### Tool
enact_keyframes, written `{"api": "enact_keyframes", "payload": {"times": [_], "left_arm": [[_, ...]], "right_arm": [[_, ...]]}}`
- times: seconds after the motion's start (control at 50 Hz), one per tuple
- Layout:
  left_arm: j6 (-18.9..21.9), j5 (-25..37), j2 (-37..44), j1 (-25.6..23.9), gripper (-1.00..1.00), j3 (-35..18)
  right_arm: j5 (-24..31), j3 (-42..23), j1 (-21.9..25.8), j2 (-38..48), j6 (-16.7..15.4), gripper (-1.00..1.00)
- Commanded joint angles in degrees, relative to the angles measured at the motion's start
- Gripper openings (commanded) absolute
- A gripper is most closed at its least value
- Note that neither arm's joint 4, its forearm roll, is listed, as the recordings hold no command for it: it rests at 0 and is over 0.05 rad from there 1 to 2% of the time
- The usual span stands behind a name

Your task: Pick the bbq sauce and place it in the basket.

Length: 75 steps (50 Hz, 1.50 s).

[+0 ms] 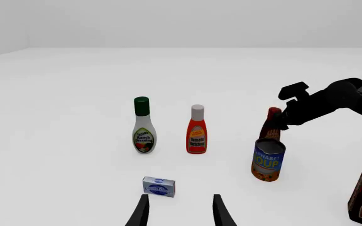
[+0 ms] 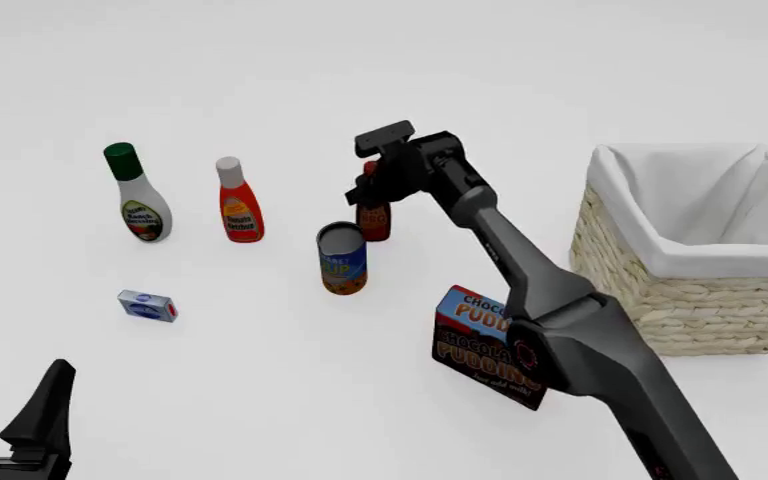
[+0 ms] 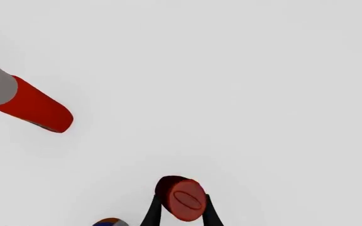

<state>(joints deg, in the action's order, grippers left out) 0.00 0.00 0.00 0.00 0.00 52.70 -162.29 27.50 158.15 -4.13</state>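
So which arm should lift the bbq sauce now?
Right. Its tool already straddles the bbq sauce at the cap, fingers on either side, and the basket lies on that side. The left tool hangs open, far from the bottle.

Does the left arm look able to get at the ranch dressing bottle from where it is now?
Probably yes. The left gripper is open and faces the ranch bottle, which stands upright. Only the small blue box lies between them, low and slightly aside. The right arm is busy at the bbq sauce.
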Motion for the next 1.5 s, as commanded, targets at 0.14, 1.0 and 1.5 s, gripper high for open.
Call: {"api": "enact_keyframes", "payload": {"times": [0.14,1.0,1.5], "left_arm": [[0.0,0.0,0.0,0.0,1.0,0.0],[0.0,0.0,0.0,0.0,1.0,0.0],[0.0,0.0,0.0,0.0,1.0,0.0]], "right_arm": [[0.0,0.3,0.0,0.3,0.4,-1.0],[2.0,2.0,-1.6,-8.9,-1.9,-1.0],[-5.4,25.1,-2.4,-28.2,-4.1,-1.0]]}}
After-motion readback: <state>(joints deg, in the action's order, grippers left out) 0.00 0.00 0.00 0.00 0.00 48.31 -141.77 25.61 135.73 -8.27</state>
